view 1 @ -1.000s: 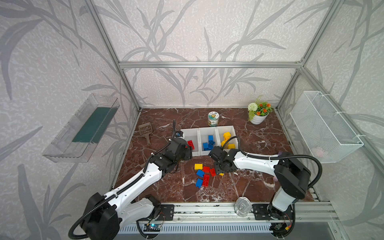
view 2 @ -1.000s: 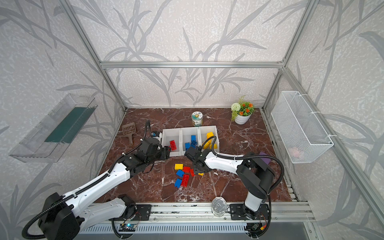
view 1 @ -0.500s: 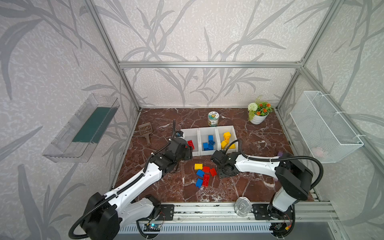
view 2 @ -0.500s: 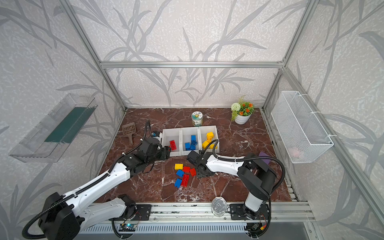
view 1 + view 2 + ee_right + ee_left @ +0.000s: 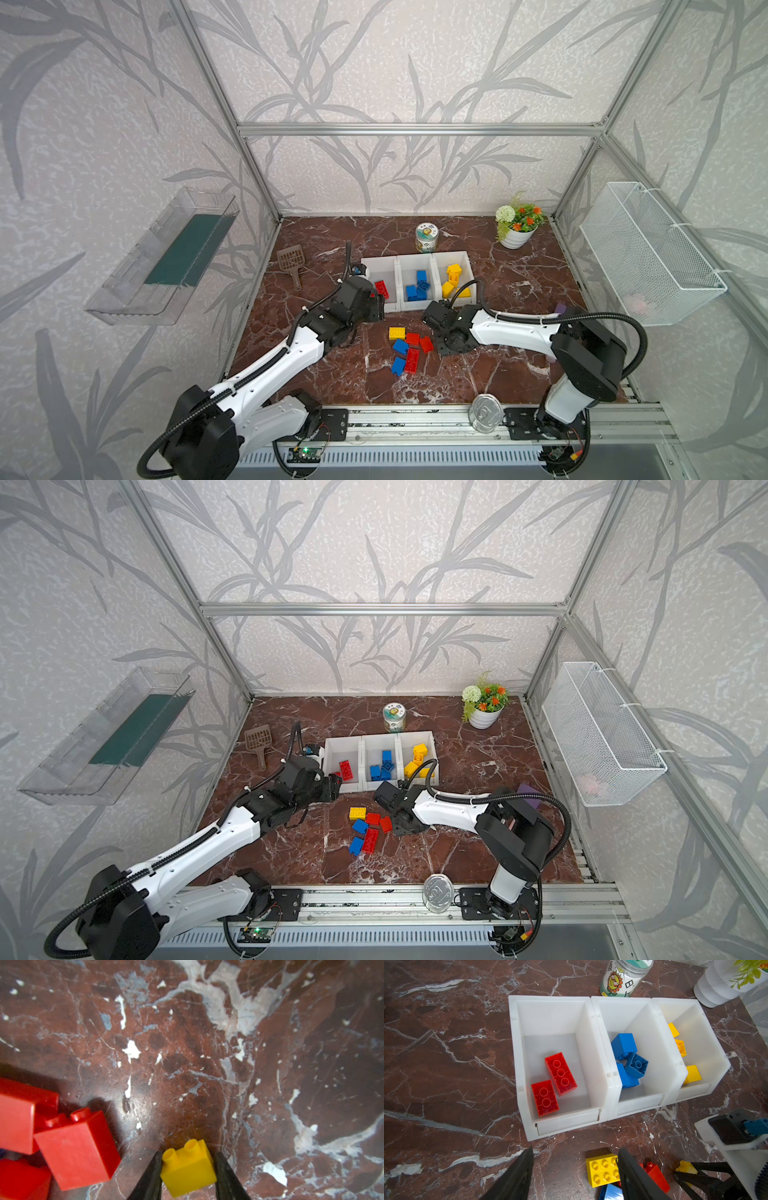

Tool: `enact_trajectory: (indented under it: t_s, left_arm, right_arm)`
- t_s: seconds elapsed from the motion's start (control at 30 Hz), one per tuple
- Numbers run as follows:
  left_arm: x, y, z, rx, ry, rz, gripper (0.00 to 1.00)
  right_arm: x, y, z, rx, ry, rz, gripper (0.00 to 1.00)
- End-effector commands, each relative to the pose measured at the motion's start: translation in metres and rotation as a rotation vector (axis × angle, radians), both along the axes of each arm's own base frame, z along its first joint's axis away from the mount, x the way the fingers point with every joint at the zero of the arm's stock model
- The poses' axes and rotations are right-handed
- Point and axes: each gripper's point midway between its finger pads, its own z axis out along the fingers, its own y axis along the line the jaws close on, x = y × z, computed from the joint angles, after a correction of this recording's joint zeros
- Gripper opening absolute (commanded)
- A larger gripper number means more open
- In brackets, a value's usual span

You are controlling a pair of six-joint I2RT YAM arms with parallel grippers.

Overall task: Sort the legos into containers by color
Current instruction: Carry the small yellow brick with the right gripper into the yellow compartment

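Gripping a small yellow brick (image 5: 188, 1167), the right jaws press on two opposite sides of it, its two studs pointing out past the fingertips (image 5: 151, 1178). It hangs low over the surface (image 5: 207, 1043); whether it touches the marble I cannot tell. In both top views the right arm (image 5: 511, 330) reaches to a spot just in front of the bins (image 5: 398, 286), off the yellow end of the row, and the wrist hides the jaws.

The left jaws stand partly apart with nothing between them, above bare surface just in front of the bins' opposite end. From the left wrist, one finger (image 5: 631, 1169) crosses the edge of a six-stud yellow brick (image 5: 602, 1169).

The three bins touch side by side. The end one nearest the left arm (image 5: 291, 357) holds two red bricks (image 5: 560, 1073), undersides up and touching each other. The middle one holds blue bricks (image 5: 625, 1045), at least three, heaped together. The far end one holds yellow bricks (image 5: 692, 1074), lying against its wall.

In front of the middle bin, apart from it, a loose cluster (image 5: 412, 360) lies on the surface: the six-stud yellow nearest the bins, then three red and two blue, most touching a neighbour. A jar (image 5: 427, 237) stands upright just behind the bins, and a potted plant (image 5: 517, 226) well off behind their yellow end.
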Motion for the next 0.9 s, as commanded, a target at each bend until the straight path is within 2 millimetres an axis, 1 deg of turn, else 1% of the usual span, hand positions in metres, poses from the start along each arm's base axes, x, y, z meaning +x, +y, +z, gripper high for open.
enact_trajectory:
  t_s: [0.0, 0.13, 0.2, 0.3, 0.37, 0.43, 0.6, 0.7, 0.73, 0.87]
  left_arm:
    - [-0.002, 0.007, 0.001, -0.003, -0.008, 0.024, 0.67]
    - [-0.004, 0.008, 0.001, -0.003, -0.008, 0.028, 0.67]
    - [-0.004, 0.009, 0.002, -0.003, -0.009, 0.033, 0.67]
    - [-0.005, 0.009, 0.003, -0.005, -0.011, 0.031, 0.67]
    - [-0.007, 0.011, 0.003, -0.002, -0.01, 0.034, 0.67]
    - [-0.009, 0.013, 0.005, -0.003, -0.014, 0.037, 0.67]
    - [-0.014, 0.016, 0.009, -0.015, -0.022, 0.043, 0.67]
    - [-0.017, 0.018, 0.007, -0.019, -0.016, 0.046, 0.67]
    - [-0.018, 0.019, 0.007, -0.022, -0.016, 0.049, 0.67]
    - [-0.021, 0.021, 0.007, -0.029, -0.017, 0.057, 0.67]
  right_arm:
    - [0.008, 0.005, 0.023, 0.006, -0.054, 0.033, 0.31]
    - [0.032, 0.002, 0.062, -0.027, -0.136, 0.081, 0.31]
    - [0.05, 0.001, 0.081, -0.019, -0.175, 0.108, 0.31]
    - [0.076, -0.004, 0.098, 0.015, -0.209, 0.092, 0.31]
    - [0.09, -0.007, 0.105, 0.028, -0.22, 0.08, 0.31]
    - [0.101, -0.008, 0.107, 0.042, -0.223, 0.076, 0.31]
    - [0.123, -0.013, 0.098, 0.058, -0.199, 0.052, 0.31]
    - [0.132, -0.015, 0.099, 0.071, -0.199, 0.042, 0.31]
    - [0.135, -0.015, 0.089, 0.058, -0.18, 0.041, 0.31]
    - [0.143, -0.015, 0.084, 0.061, -0.174, 0.033, 0.31]
